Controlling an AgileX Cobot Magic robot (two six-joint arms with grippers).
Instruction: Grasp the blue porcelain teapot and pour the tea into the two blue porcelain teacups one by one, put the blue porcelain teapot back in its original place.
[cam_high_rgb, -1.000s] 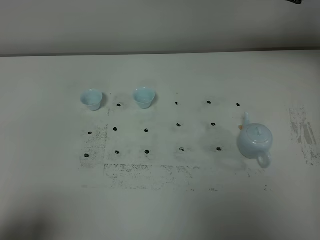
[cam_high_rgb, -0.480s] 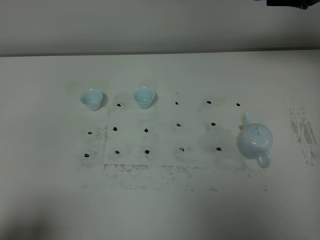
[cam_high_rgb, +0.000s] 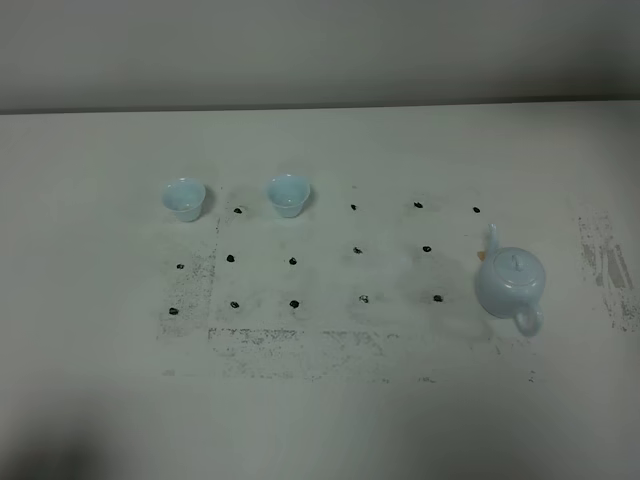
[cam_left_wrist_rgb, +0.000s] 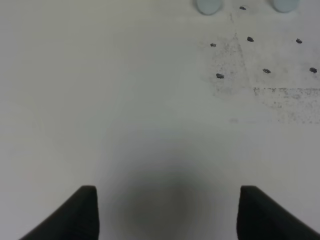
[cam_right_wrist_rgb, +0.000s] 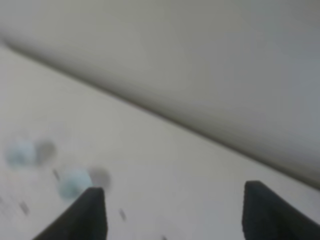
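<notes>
Opening the grasp step, we have the right claw (cam_right_wrist_rgb: 173, 190) and left claw (cam_left_wrist_rgb: 167, 190) both spread and empty; next, the right must reach the teapot (cam_high_rgb: 510, 278) by its loop handle (cam_high_rgb: 529, 320).

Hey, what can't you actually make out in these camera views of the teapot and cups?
- What's inside the pale blue round porcelain teapot: its lid hides it, exterior high view.
- Contents of the two small pale blue handleless cups: too small there; cut by the edge in the left wrist view; blurred in the right wrist view.
</notes>
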